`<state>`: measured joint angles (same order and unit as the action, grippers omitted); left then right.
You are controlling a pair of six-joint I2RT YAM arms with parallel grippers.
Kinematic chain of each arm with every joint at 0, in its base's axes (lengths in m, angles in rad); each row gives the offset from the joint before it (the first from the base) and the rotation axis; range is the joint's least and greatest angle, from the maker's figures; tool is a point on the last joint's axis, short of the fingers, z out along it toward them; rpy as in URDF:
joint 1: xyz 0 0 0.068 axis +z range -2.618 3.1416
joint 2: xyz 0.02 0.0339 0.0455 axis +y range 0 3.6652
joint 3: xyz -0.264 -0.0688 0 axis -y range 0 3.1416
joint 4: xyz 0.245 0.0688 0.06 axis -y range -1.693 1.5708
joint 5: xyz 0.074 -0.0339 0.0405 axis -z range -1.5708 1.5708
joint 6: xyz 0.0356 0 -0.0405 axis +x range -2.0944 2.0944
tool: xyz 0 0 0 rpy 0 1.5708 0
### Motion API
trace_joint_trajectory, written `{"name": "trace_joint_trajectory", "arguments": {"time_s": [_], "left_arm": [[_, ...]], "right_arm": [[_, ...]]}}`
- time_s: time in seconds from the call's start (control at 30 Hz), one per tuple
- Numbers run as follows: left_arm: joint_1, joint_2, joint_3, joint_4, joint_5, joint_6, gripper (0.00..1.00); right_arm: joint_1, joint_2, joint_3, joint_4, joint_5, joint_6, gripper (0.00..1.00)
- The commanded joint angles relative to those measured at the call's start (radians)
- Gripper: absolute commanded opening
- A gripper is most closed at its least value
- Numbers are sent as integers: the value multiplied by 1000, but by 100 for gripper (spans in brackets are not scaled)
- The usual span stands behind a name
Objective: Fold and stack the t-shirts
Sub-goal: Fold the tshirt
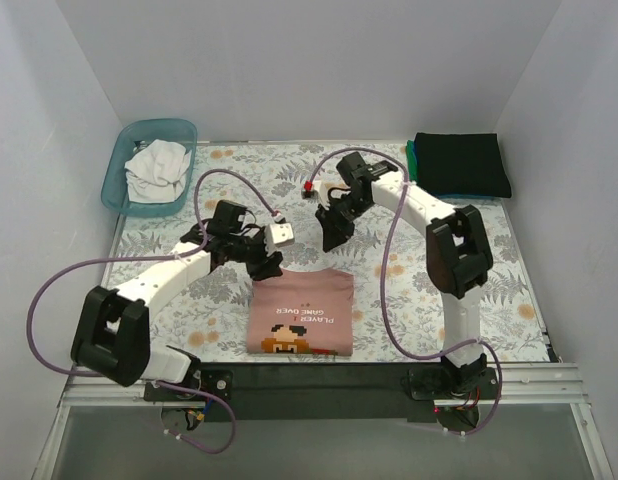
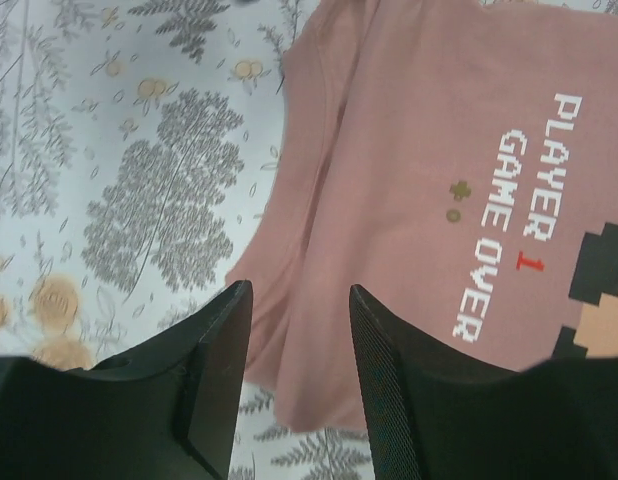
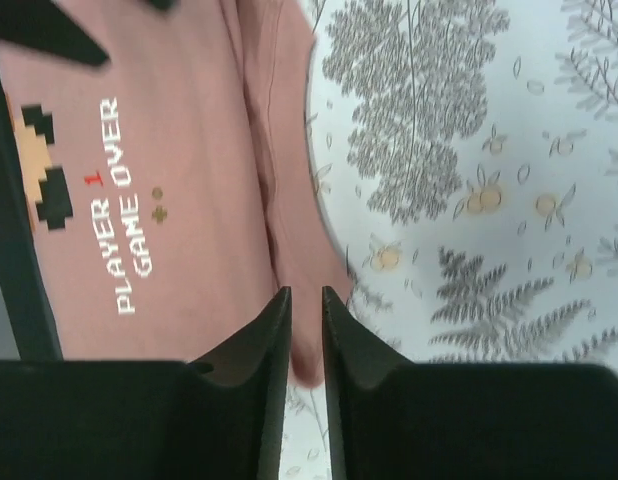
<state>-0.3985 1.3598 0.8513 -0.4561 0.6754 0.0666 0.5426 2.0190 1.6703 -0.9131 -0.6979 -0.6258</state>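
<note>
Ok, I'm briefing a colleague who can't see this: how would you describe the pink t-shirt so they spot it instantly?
Find the floral table, then the middle of its near edge. The pink t-shirt lies there, folded rectangular. Unlike the white t-shirt in the teal basket and the black t-shirt far right, it carries a pixel face and PLAYER 1 GAME OVER lettering.

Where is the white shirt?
In the top view, the white shirt lies crumpled inside the teal basket in the far left corner of the table.
</note>
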Motion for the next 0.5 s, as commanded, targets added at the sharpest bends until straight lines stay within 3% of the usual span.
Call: {"name": "trace_joint_trajectory", "arguments": {"time_s": [0.0,0.47], "left_arm": [[-46,79,32,91,23,-25,43],[-158,223,6,186,3,53,44]], "right_arm": [[7,136,90,-26,-127,92,22],[8,326,161,-23,-311,184,13]]}}
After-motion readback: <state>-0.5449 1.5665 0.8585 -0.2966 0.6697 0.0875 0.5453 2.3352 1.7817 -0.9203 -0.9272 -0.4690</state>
